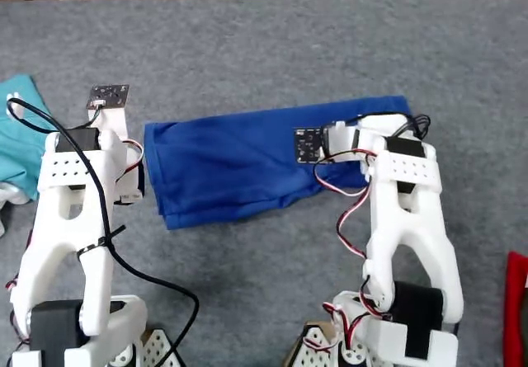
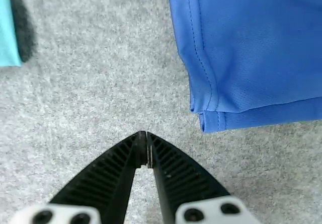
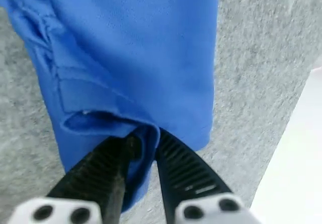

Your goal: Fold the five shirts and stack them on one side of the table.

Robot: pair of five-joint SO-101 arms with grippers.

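Note:
A blue shirt (image 1: pixel 239 165) lies folded into a long band across the middle of the grey table. My left gripper (image 2: pixel 143 136) is shut and holds nothing. It hovers over bare table just off the blue shirt's (image 2: pixel 251 48) hemmed left end. My right gripper (image 3: pixel 143 139) is at the shirt's right end, shut on a bunched fold of the blue shirt (image 3: pixel 136 48). In the high view the right arm (image 1: pixel 396 169) covers that end.
A teal shirt (image 1: pixel 21 136) lies at the table's left edge, and its edge shows as the teal shirt (image 2: pixel 6 27) in the left wrist view. A red garment (image 1: pixel 518 301) pokes in at the right edge. The grey table (image 1: pixel 264 45) stretches behind the blue shirt.

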